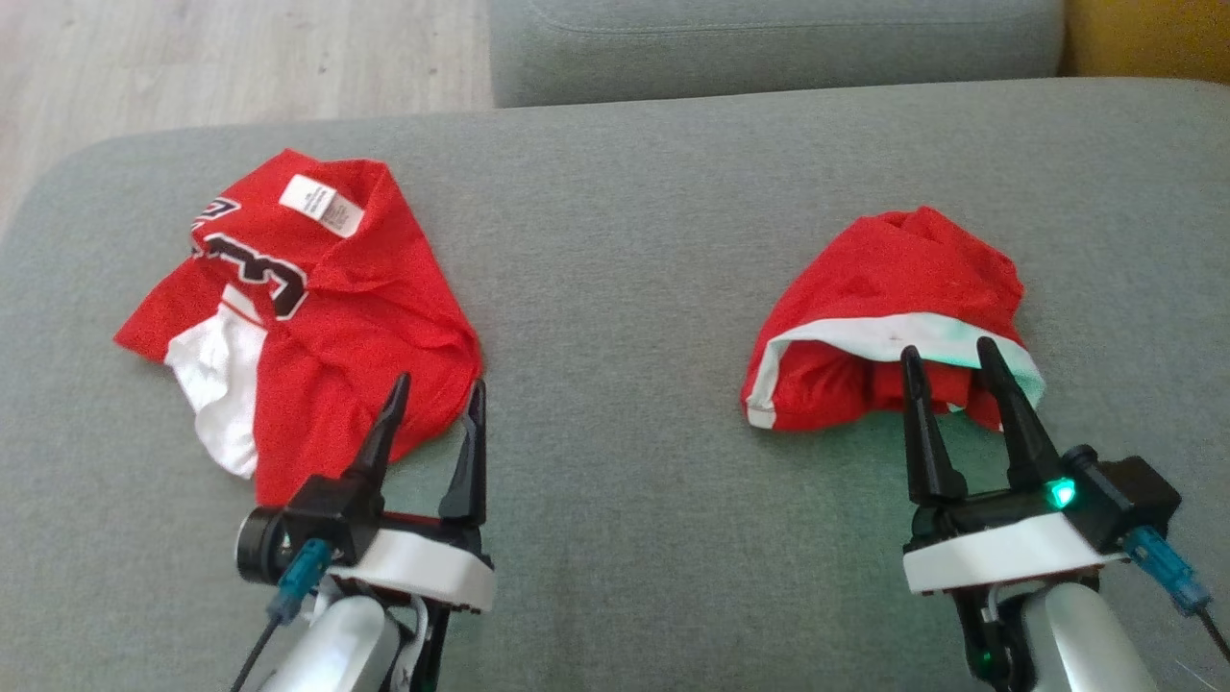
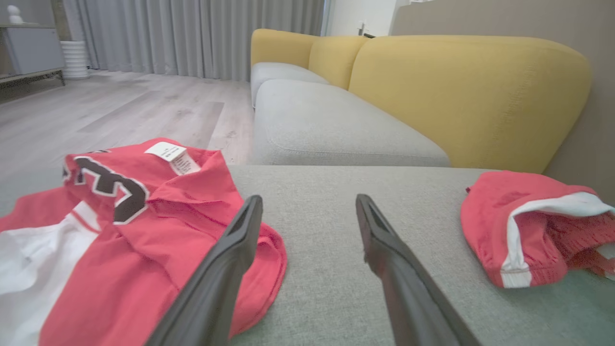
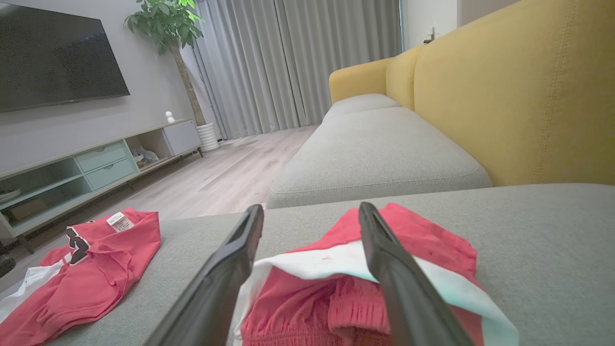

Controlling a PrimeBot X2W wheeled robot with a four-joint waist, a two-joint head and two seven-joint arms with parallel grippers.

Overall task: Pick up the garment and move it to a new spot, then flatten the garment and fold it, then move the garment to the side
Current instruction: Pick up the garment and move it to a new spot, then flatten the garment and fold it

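Two red garments lie crumpled on the grey sofa cushion (image 1: pixel 634 288). On the left is a red jersey (image 1: pixel 317 317) (image 2: pixel 120 240) (image 3: pixel 81 283) with white panels, a black number and a white label. On the right is a pair of red shorts (image 1: pixel 894 288) (image 2: pixel 528 226) (image 3: pixel 423 245) with a white band. My left gripper (image 1: pixel 439 384) (image 2: pixel 308 199) stands open at the jersey's near right edge, its left finger over the cloth. My right gripper (image 1: pixel 949 351) (image 3: pixel 311 207) is open with its tips over the shorts' white band. Neither holds anything.
A second grey seat cushion (image 1: pixel 769 48) (image 3: pixel 375 158) adjoins the far edge, and the yellow backrest (image 2: pixel 471 96) (image 3: pixel 519 91) runs along the right. Wooden floor (image 1: pixel 192 67) lies beyond the cushion's left end. A TV unit (image 3: pixel 91 163) and a plant (image 3: pixel 168 24) stand across the room.
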